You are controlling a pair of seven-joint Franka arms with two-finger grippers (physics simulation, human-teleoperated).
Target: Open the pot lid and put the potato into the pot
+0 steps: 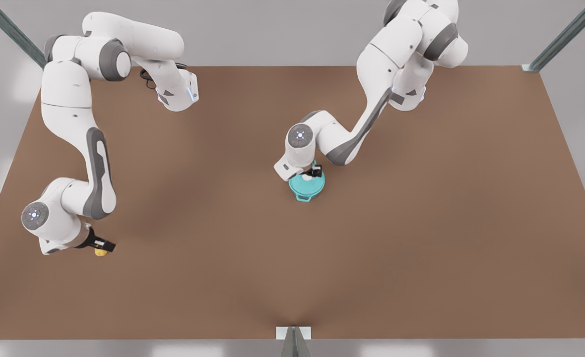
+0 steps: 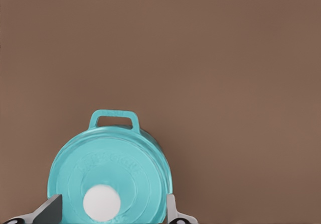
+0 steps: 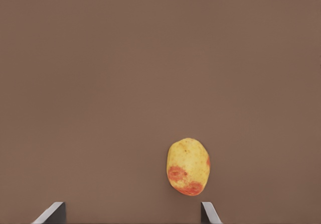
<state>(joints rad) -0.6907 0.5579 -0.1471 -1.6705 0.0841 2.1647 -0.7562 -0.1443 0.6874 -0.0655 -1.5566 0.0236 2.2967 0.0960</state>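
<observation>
Our left gripper (image 1: 315,173) hovers with spread fingers (image 2: 50,210) astride the flat teal pot lid (image 2: 111,176), seated on the two-handled teal pot (image 1: 307,186) mid-desk (image 1: 421,223). We should centre on the white knob (image 2: 102,203) before closing. Our right gripper (image 1: 104,245), fingers released, waits above the yellow, red-patched potato (image 3: 188,166).

We see the potato (image 3: 188,166) lying on the brown tabletop (image 3: 150,73), a yellow oval with orange-red patches toward one end. The two fingertips (image 3: 51,213) of our right hand (image 3: 131,214) stand spread wide apart above the surface. The potato sits between them, much nearer one fingertip than the other, touching neither.
</observation>
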